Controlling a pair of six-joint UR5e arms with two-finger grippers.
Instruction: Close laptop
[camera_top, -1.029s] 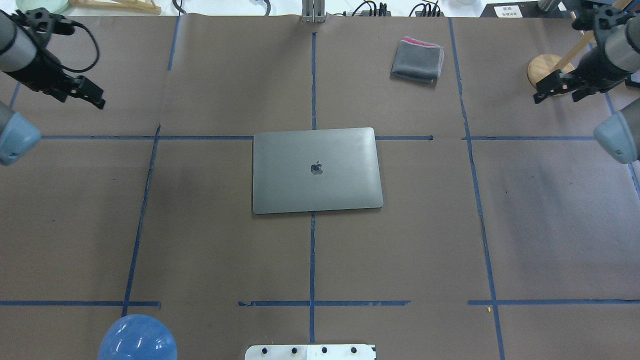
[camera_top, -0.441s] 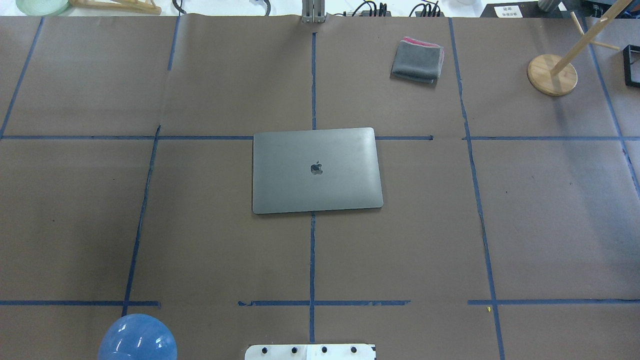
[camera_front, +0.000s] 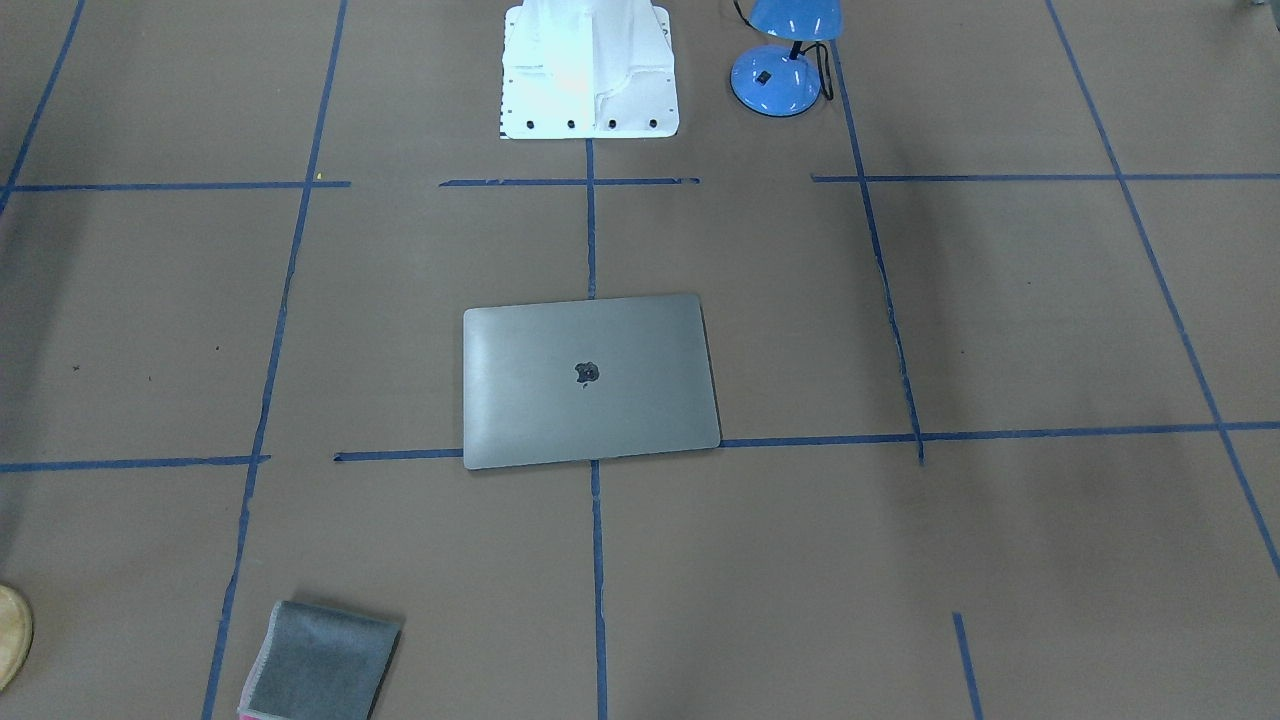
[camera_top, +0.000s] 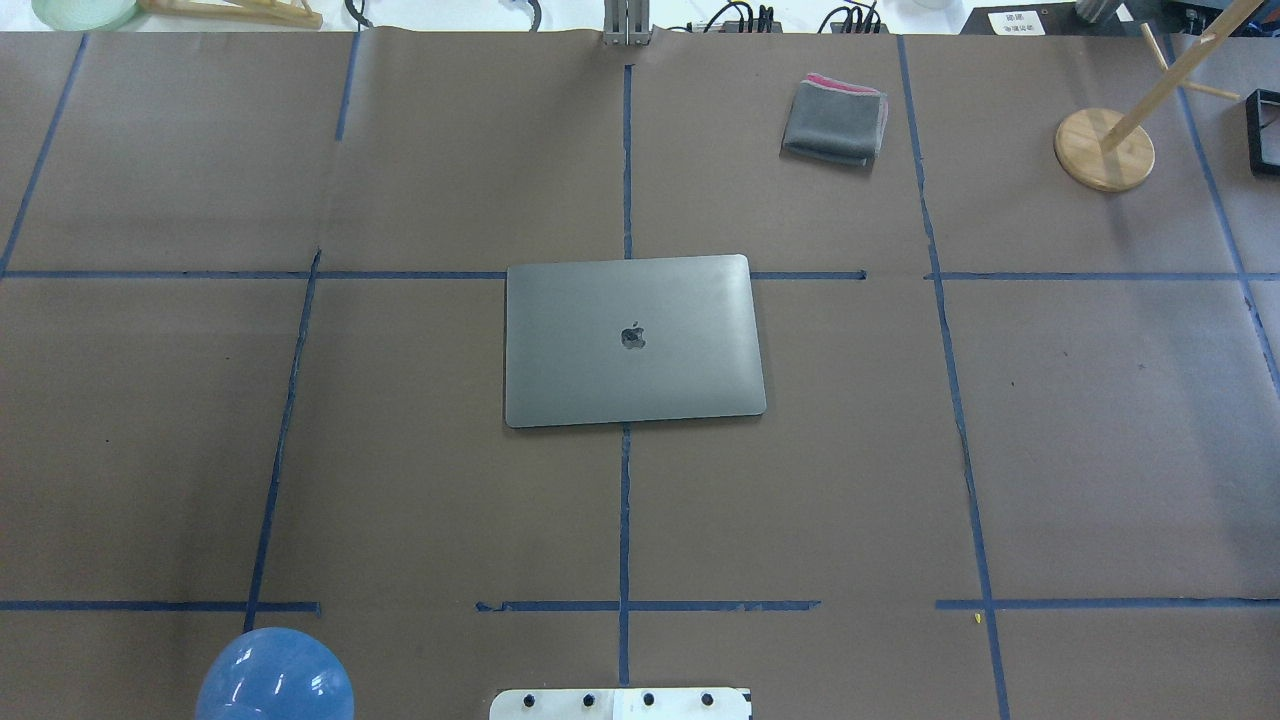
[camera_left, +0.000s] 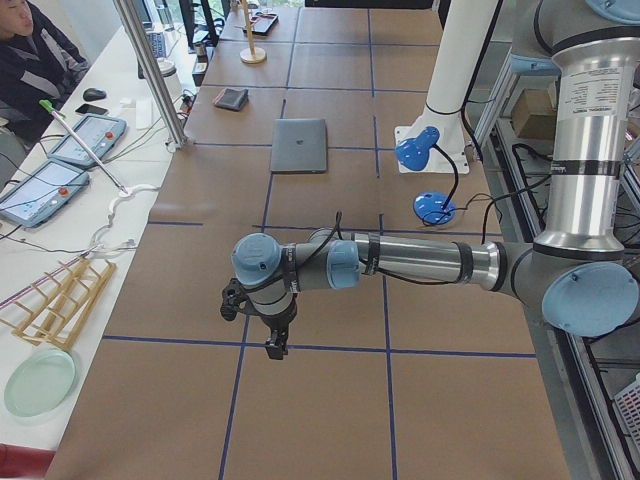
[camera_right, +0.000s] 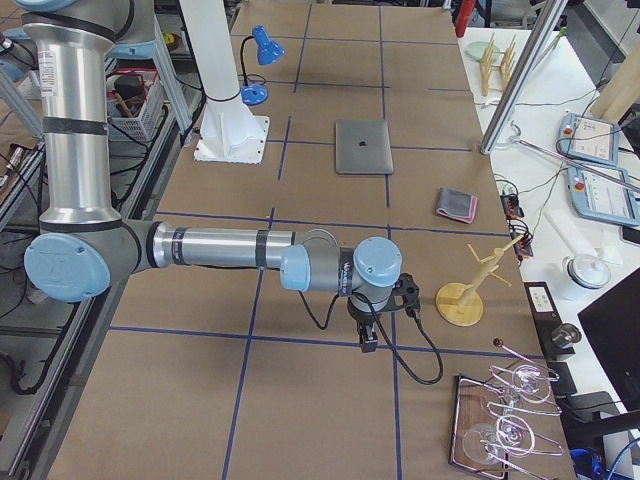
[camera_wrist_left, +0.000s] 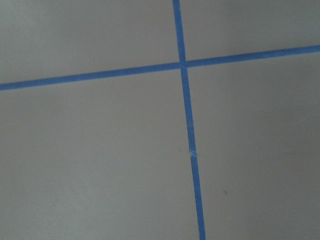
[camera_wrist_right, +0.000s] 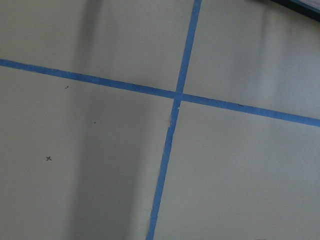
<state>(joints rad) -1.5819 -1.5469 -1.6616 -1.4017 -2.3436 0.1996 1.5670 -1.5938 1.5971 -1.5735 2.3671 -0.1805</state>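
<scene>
Already shut, the laptop (camera_top: 634, 340) lies flat mid desk (camera_top: 400, 480), logo up. Left pincer (camera_left: 274, 345) and right pincer (camera_right: 367, 340) hang well apart from it, can't tell their opening. Likely only risk: a needless extra press shifting or scuffing the lid

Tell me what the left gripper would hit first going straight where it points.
The left gripper points down, so probably the brown table cover, near a blue tape crossing. The laptop lies far off.

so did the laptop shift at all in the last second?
No. In the overhead view the laptop keeps its far edge along the same blue tape line, lid shut.
</scene>
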